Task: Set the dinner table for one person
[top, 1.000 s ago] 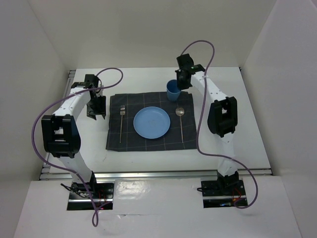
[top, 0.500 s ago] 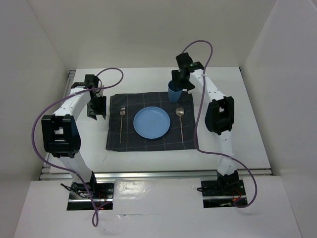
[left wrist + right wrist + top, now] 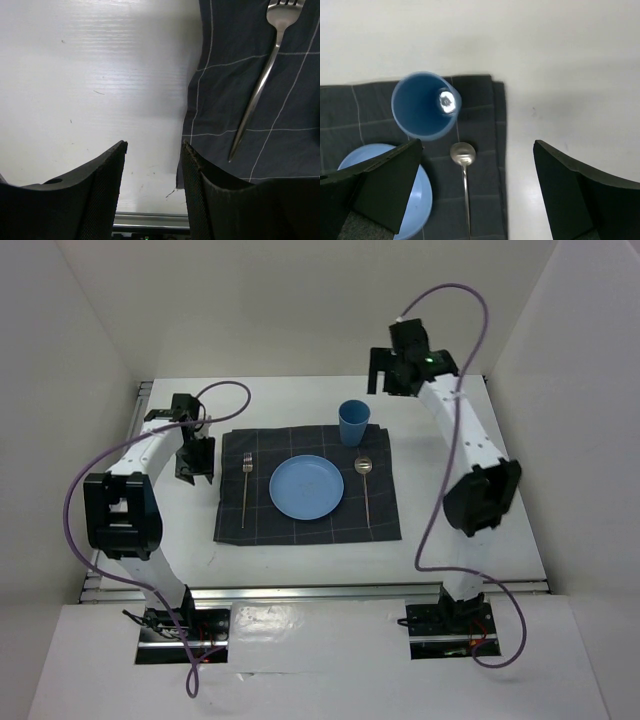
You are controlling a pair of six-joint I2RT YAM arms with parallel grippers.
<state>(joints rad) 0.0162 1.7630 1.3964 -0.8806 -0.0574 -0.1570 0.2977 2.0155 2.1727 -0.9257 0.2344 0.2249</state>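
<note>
White walls [image 3: 90, 340] close in on three sides, and the dinner table [image 3: 280, 562] fills the floor of the box, an aluminium rail [image 3: 320, 590] running along its near edge and both arm bases [image 3: 165, 625] sitting just this side of it. Moving up from that near edge, we reach a dark grey checked cloth [image 3: 300, 530] spread across the middle of the table, and it's laid: fork [image 3: 245, 485] along the cloth's left side with tines toward the far edge, round blue plate [image 3: 306, 487] in the centre, spoon [image 3: 365, 485] along the right side with its bowl at the far end. Neither piece of cutlery touches the plate. Just off the cloth's left edge, the left gripper [image 3: 196, 474] hangs low over bare table. Its wrist view shows the jaws parted by a narrow gap with nothing between them, one finger [image 3: 220, 200] lined up over the cloth's left edge, the fork's handle well clear of it. Further back, a blue cup [image 3: 353, 423] stands upright at the cloth's far edge, just beyond the spoon's bowl but apart from it. And by the table's far edge, right of centre, the right gripper [image 3: 385, 380] sits high above the surface, jaws spread wide and empty, and between its fingers you look straight down into the cup's open mouth, with the spoon bowl and a sliver of plate below
</note>
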